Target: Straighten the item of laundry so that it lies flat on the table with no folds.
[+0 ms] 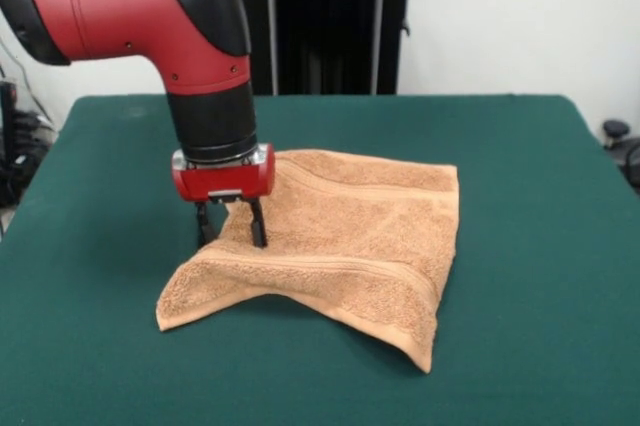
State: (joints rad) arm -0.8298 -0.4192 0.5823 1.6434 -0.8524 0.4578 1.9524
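Towel (350, 246): centre frame on green bench (540, 166), largely spread; near edge rippled, its middle lifted. Gripper (231, 231): left of centre, fingers fully parted astride a raised towel fold. Flattening unfinished.

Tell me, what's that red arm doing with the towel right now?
Gripper down at towel's edge, jaws astride a raised bit of cloth. Towel rumpled, near edge lifted, not flat. Green table otherwise unobstructed.

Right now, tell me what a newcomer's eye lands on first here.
The big red and black arm comes down from the upper left, its gripper at the left edge of the rumpled orange-tan terry-cloth towel. That towel lies mid-table on the dark green felt table, its near edge lifted in folds.
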